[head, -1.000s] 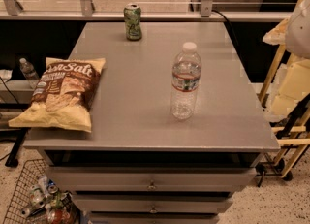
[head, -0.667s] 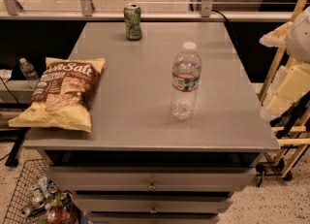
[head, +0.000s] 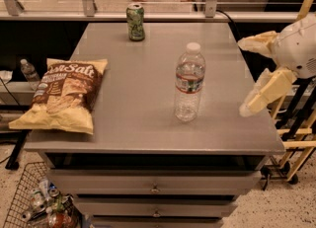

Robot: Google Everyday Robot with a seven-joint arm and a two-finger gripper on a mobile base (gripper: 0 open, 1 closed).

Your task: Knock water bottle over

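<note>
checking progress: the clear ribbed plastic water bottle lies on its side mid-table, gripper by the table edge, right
No: the camera view shows the clear ribbed plastic water bottle standing upright mid-table; the gripper is by the table edge.

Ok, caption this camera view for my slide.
Open gripper at the table edge, apart from the upright water bottle.

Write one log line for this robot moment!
water bottle: upright, untouched | gripper: open, right of bottle, apart | task: not done

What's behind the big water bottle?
A green can stands behind the water bottle, leftward, at the table's far edge. The bottle covers some table. The pincer hovers right of the bottle.
</note>
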